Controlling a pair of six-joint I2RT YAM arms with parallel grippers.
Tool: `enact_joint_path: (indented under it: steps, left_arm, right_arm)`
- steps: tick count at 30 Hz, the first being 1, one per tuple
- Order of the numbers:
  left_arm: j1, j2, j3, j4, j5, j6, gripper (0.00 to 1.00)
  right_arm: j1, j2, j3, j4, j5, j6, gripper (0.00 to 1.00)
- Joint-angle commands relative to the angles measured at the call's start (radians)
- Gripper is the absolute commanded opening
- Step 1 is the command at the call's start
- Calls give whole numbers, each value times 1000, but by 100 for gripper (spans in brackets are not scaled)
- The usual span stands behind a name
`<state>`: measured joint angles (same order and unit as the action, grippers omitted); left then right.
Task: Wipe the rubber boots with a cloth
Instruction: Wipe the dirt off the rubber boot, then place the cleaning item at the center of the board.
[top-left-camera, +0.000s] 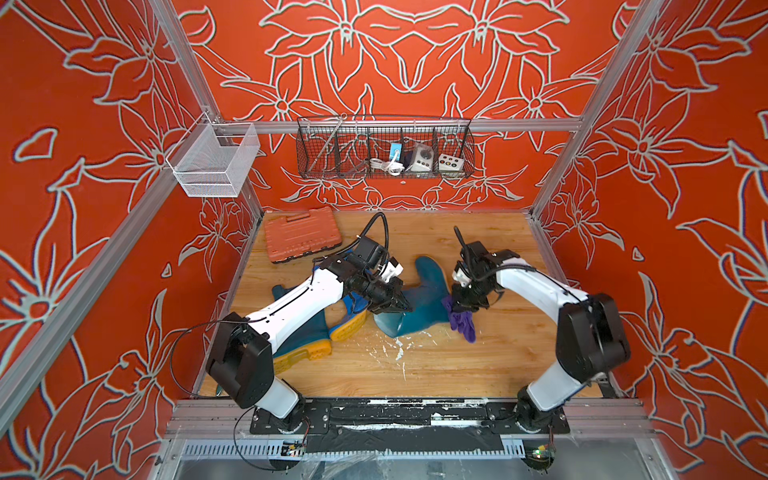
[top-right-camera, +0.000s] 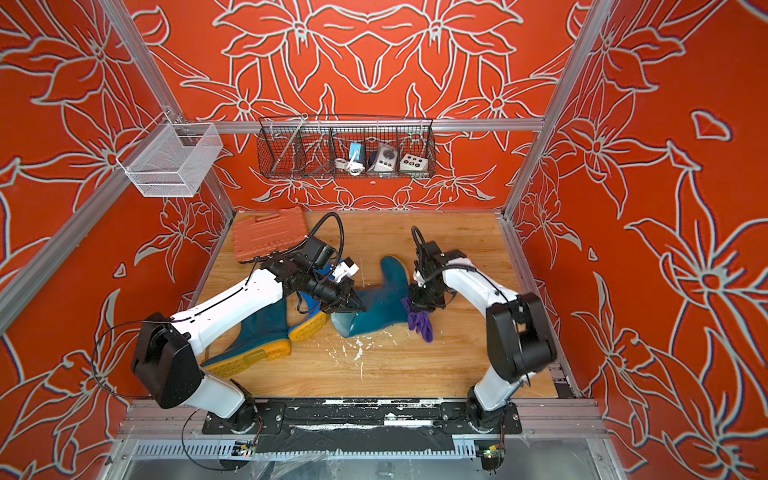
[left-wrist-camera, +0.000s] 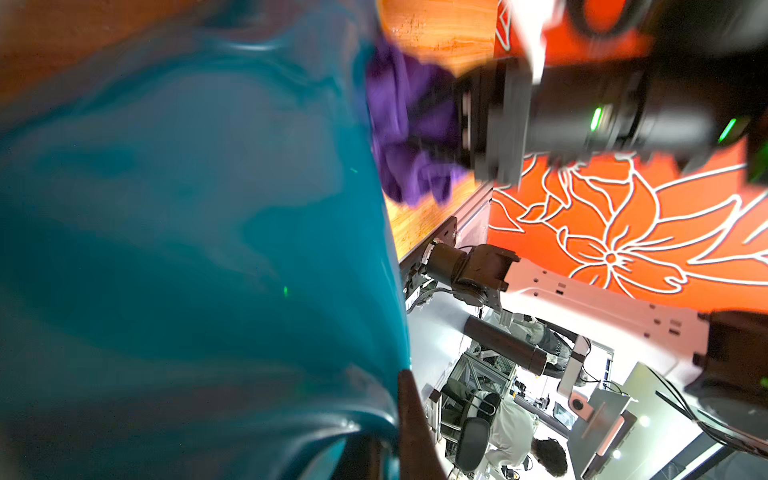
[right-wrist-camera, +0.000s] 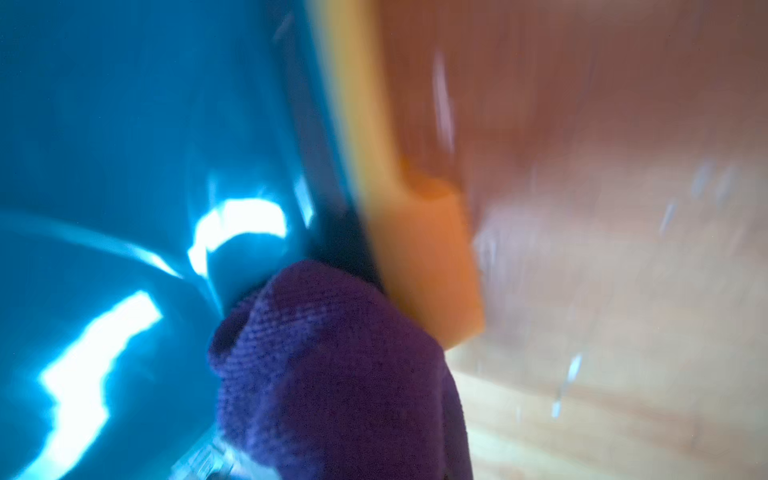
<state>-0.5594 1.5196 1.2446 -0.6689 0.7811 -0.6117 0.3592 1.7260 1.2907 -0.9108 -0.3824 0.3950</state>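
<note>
Boot (top-left-camera: 417, 305) on its side: points heel at right claw (top-left-camera: 464, 305) pinching cloth (top-left-camera: 465, 324), cuff at left claw (top-left-camera: 398, 308) pinching rim.

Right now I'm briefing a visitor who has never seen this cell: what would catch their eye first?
Red-orange floral walls blaze on three sides. In the middle of the wooden table lies a glossy teal boot, the right gripper pressing a bunched purple cloth against its heel and the left gripper at its open top. A second teal boot and a blue boot lie beneath the left arm.
</note>
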Motion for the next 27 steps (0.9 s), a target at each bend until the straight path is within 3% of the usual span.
enact_joint_path:
  steps: [1, 4, 6, 9, 13, 16, 18, 19, 24, 27]
  left_arm:
    - [-31, -25, 56, -60, 85, 42, 0]
    - [-33, -36, 59, -78, 59, 41, 0]
    - [-33, -45, 55, -84, 30, 38, 0]
    - [-32, -41, 47, -79, -3, 22, 0]
    - [-30, -20, 51, -74, -20, 3, 0]
    - [-30, -7, 60, -78, -20, 8, 0]
    - [-30, -1, 61, -78, -20, 10, 0]
    - [-30, 3, 63, -77, -19, 12, 0]
    - [-29, 33, 116, -106, -8, 31, 0]
    - [-29, 45, 168, -148, -14, 64, 0]
  right_arm:
    - [-47, 104, 245, 47, 65, -46, 0]
    - [-80, 164, 434, -23, 75, -50, 0]
    - [-91, 151, 465, -44, 90, -58, 0]
    - [-111, 79, 372, -48, 108, -72, 0]
    - [-166, -83, 124, -29, 148, -90, 2]
    - [-221, -199, -41, -7, 202, -93, 21]
    - [-254, -237, -116, 0, 209, -96, 48]
    - [-258, -239, -127, -10, 209, -101, 56]
    - [-257, -269, -116, -46, 216, -103, 74]
    - [-254, -307, -94, -73, 240, -111, 76]
